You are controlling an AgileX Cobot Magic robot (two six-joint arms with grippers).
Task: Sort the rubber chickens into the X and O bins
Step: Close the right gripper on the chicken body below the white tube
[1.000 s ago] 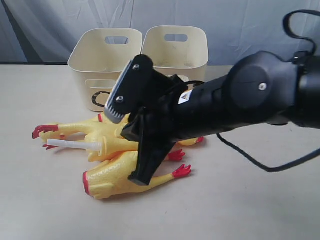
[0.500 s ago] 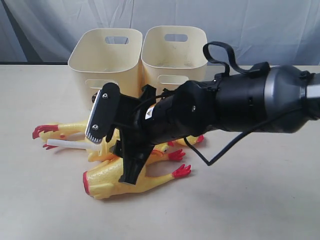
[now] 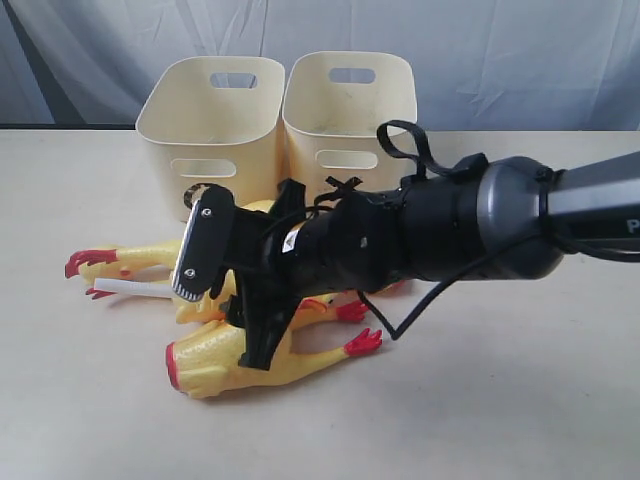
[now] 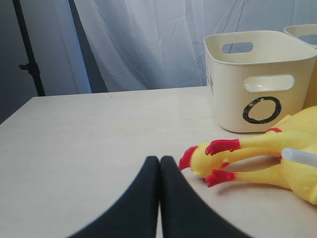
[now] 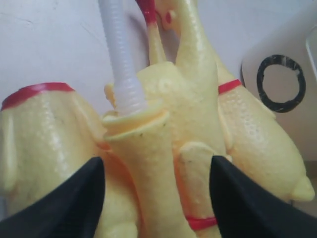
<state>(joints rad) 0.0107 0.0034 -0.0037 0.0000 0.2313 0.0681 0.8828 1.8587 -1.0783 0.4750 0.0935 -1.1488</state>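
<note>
Several yellow rubber chickens lie in a pile in front of the two cream bins. The front chicken (image 3: 215, 365) lies nearest, and behind it is one with a white tube (image 3: 135, 289). The left bin (image 3: 210, 115) bears a black O (image 4: 261, 109). The right bin (image 3: 350, 95) has its mark hidden by the arm. My right gripper (image 3: 235, 300) is open and low over the pile. In the right wrist view its fingers straddle the neck of the chicken with the tube (image 5: 143, 148) without touching it. My left gripper (image 4: 159, 161) is shut and empty, near a chicken's red feet (image 4: 223, 147).
A black cable (image 3: 420, 160) loops over the right arm. A grey curtain (image 3: 480, 50) hangs behind the bins. The beige table (image 3: 500, 400) stretches to the front and right of the pile. A dark stand pole (image 4: 29, 49) is at the table's far side.
The right arm has dropped lower and pushed further over the pile, with its open fingers closer around the chickens. The chickens and bins have not moved.
</note>
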